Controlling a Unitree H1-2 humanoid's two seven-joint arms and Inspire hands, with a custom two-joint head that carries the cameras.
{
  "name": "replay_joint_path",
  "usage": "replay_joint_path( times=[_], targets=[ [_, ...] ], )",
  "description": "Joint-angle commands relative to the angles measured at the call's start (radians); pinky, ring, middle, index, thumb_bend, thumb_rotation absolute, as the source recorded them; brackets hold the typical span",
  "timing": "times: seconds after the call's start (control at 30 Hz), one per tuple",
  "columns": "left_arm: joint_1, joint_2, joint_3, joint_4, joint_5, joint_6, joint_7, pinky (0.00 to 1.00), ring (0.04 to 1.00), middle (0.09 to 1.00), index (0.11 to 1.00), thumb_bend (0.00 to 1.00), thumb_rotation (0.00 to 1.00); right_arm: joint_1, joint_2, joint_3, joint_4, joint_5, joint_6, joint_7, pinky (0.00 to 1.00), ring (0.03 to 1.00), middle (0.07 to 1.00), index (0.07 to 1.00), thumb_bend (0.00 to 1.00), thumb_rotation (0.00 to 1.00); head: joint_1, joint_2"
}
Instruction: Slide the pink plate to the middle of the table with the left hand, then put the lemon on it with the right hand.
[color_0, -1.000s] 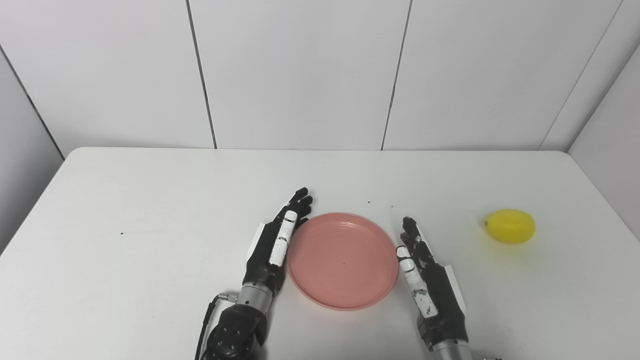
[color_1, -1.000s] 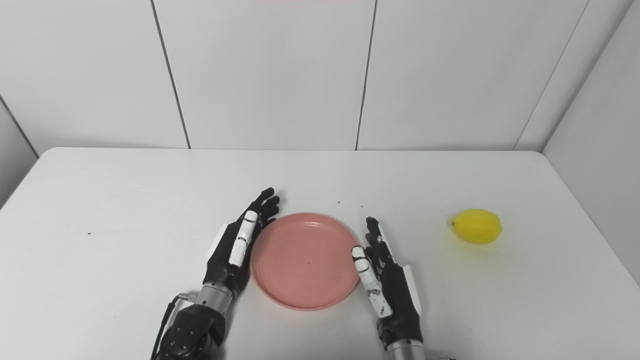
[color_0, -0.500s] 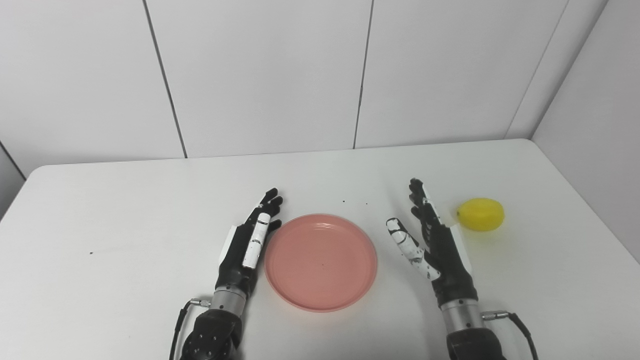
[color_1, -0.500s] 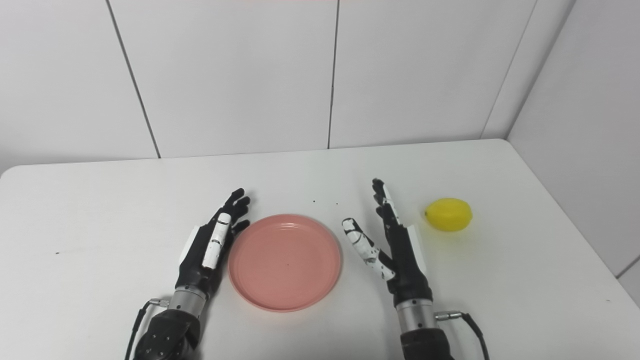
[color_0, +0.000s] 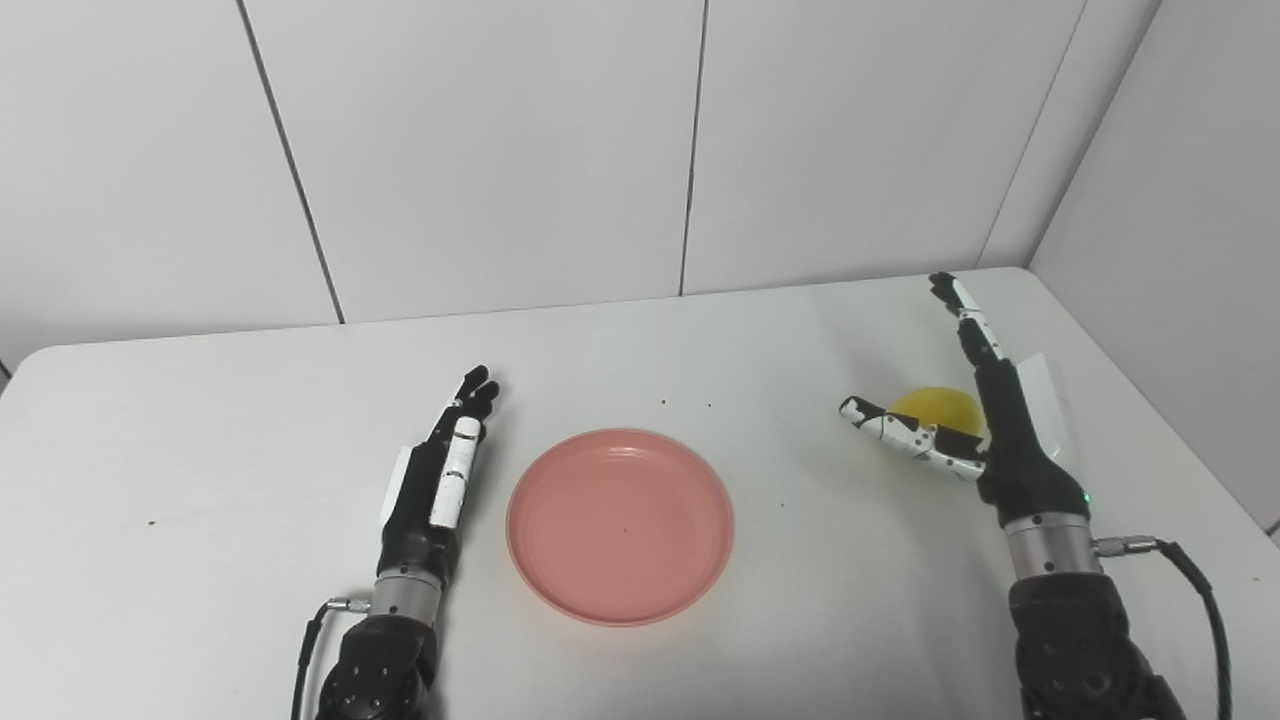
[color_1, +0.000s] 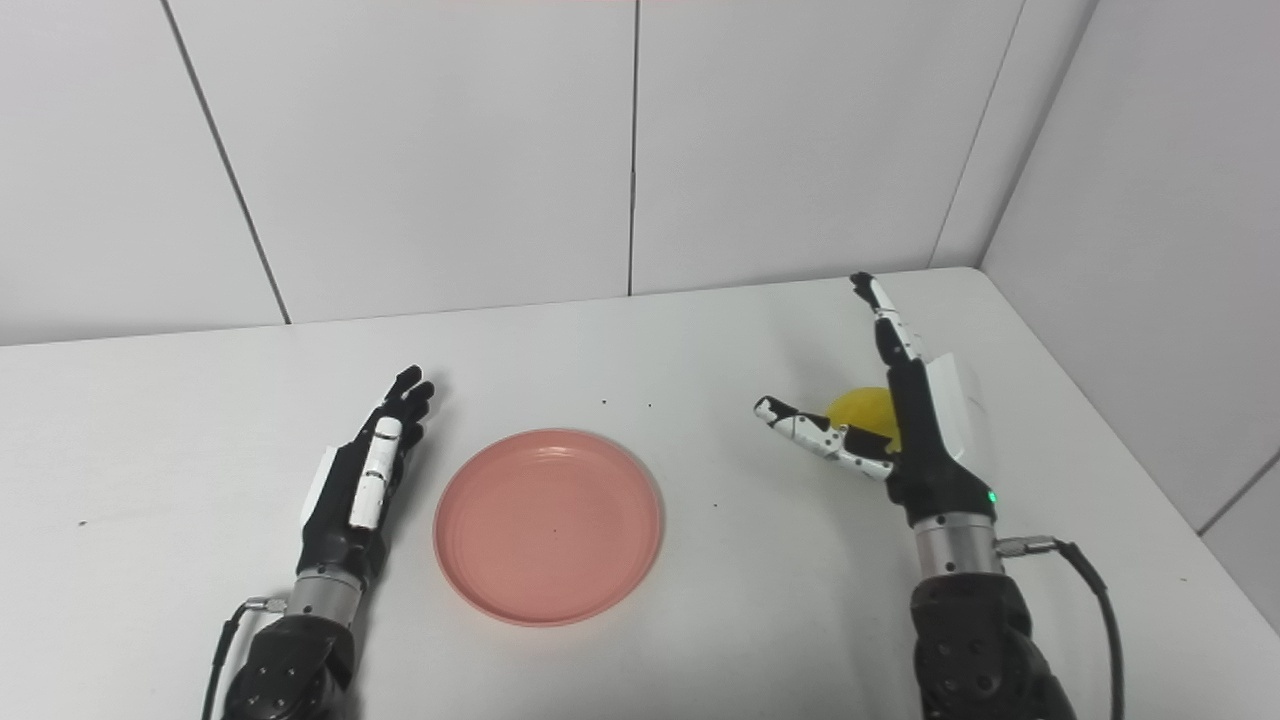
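Right hand (color_0: 985, 425) hangs open over the lemon (color_0: 935, 409) near the table's (color_0: 200, 420) right edge, ready to grasp; left hand (color_0: 435, 475), open, rests beside the plate (color_0: 620, 525).

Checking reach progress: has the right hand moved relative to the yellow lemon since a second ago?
Yes. The right hand has left the pink round plate and gone rightward to the yellow lemon, open, with the lemon partly hidden behind it.
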Motion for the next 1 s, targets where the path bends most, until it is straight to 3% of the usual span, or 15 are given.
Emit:
replay_joint_path(
  times=[0.0,0.37,0.53,0.83,0.97],
  targets=[
    [-0.033,-0.003,-0.001,-0.004,-0.002,-0.042,-0.002,0.95,0.943,0.921,0.918,0.47,1.00,-0.037,-0.038,-0.012,-0.012,-0.037,0.029,0.000,0.85,0.899,0.909,0.903,0.82,0.47,-0.001,-0.001],
    [-0.026,-0.008,-0.001,-0.016,-0.023,-0.034,-0.012,0.95,0.937,0.916,0.913,0.46,1.00,-0.071,-0.174,-0.024,0.079,-0.101,0.093,0.045,0.76,0.852,0.875,0.896,0.88,0.27,-0.009,-0.003],
    [-0.023,-0.008,-0.004,-0.015,-0.027,-0.034,-0.013,0.96,0.942,0.918,0.912,0.46,1.00,-0.075,-0.193,-0.014,0.136,-0.101,0.113,0.062,0.79,0.892,0.911,0.910,0.88,0.24,-0.006,-0.001],
    [-0.020,-0.006,-0.006,-0.009,-0.028,-0.040,-0.016,0.94,0.935,0.921,0.909,0.47,1.00,-0.099,-0.205,0.013,0.247,-0.081,0.078,0.041,0.77,0.869,0.896,0.894,0.88,0.14,-0.008,-0.002],
    [-0.020,-0.006,-0.007,-0.007,-0.026,-0.042,-0.016,0.94,0.934,0.920,0.910,0.47,1.00,-0.109,-0.202,0.032,0.261,-0.088,0.109,0.054,0.76,0.866,0.896,0.898,0.89,0.16,-0.007,-0.003]
  ],
)
